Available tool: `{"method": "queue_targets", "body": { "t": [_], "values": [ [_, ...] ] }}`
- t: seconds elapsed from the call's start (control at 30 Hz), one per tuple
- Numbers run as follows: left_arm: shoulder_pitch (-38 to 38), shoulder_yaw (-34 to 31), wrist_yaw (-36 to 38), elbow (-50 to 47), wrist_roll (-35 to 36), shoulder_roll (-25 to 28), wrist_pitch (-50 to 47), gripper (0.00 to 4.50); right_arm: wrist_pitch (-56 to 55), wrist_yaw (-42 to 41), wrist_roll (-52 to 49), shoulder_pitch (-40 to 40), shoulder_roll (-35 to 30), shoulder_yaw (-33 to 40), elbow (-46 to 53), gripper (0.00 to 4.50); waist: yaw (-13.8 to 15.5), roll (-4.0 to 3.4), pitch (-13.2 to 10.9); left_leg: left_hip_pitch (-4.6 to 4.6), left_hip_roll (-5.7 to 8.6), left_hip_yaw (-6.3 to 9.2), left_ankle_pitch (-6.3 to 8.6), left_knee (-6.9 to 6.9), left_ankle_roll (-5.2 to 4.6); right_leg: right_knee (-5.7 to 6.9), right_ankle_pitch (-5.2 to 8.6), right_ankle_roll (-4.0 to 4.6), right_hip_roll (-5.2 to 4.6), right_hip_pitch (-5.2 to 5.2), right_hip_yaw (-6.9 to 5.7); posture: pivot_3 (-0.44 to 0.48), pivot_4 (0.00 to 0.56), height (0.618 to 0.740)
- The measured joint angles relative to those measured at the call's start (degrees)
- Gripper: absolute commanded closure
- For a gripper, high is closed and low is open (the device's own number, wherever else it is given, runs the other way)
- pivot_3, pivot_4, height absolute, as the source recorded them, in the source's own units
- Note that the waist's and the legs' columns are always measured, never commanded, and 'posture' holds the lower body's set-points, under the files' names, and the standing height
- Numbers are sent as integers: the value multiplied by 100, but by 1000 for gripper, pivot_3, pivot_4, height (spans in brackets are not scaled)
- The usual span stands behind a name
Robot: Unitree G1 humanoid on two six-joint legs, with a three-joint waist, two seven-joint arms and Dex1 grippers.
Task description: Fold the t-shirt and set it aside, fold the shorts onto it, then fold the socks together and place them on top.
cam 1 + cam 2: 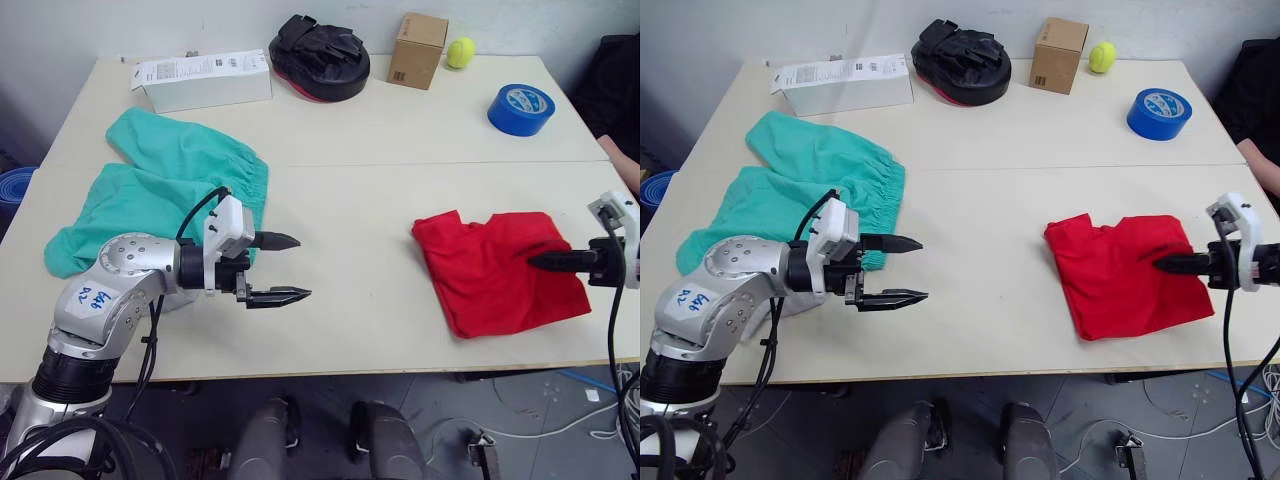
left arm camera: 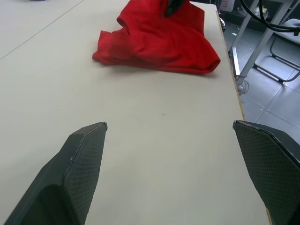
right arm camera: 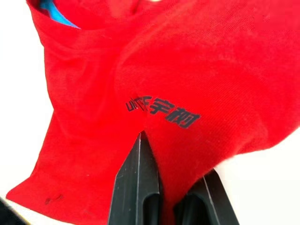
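The red t-shirt [image 1: 495,275] lies folded in a rough rectangle on the right side of the table [image 1: 360,200]. My right gripper [image 1: 533,262] reaches in from the right edge and is shut on the t-shirt, pinching a fold near its black print [image 3: 164,110]. The teal shorts [image 1: 160,175] lie spread out and unfolded at the left. My left gripper [image 1: 303,267] hovers open and empty just right of the shorts, pointing toward the t-shirt [image 2: 159,40]. A small pale grey bit [image 1: 172,300] shows under my left forearm; I cannot tell whether it is the socks.
Along the table's back edge stand a white box [image 1: 205,78], a black padded mitt [image 1: 320,55], a cardboard box [image 1: 418,50] and a tennis ball [image 1: 460,52]. A blue tape roll [image 1: 520,108] sits back right. A person's arm [image 1: 622,152] shows at the right edge.
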State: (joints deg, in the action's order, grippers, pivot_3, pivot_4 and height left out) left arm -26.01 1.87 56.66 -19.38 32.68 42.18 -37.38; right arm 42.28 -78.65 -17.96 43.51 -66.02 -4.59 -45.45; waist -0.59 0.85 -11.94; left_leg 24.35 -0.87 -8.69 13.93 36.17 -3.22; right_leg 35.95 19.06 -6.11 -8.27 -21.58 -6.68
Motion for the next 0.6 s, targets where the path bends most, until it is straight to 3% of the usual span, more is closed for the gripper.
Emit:
{"method": "queue_targets", "body": {
  "t": [0.23,0.47,0.6],
  "values": [
    [7,0,42,-2,-37,1,55,0,-1382,12,999,262,-28,-182,-1433,4483,28,-5,-1,0,1,0,0,0,0,0,0,0,-1,0,-1,0,150,740],
    [7,0,43,-7,-37,22,54,0,-2030,403,1411,353,-28,-93,-2174,4483,12,-12,2,-1,0,0,-6,5,2,3,0,0,2,1,0,0,150,740],
    [9,-1,40,-8,-37,27,54,0,-2114,554,1516,442,-28,57,-2275,3343,-9,-16,3,-1,0,0,-8,10,0,3,0,0,1,4,4,0,150,740]
  ]
}}
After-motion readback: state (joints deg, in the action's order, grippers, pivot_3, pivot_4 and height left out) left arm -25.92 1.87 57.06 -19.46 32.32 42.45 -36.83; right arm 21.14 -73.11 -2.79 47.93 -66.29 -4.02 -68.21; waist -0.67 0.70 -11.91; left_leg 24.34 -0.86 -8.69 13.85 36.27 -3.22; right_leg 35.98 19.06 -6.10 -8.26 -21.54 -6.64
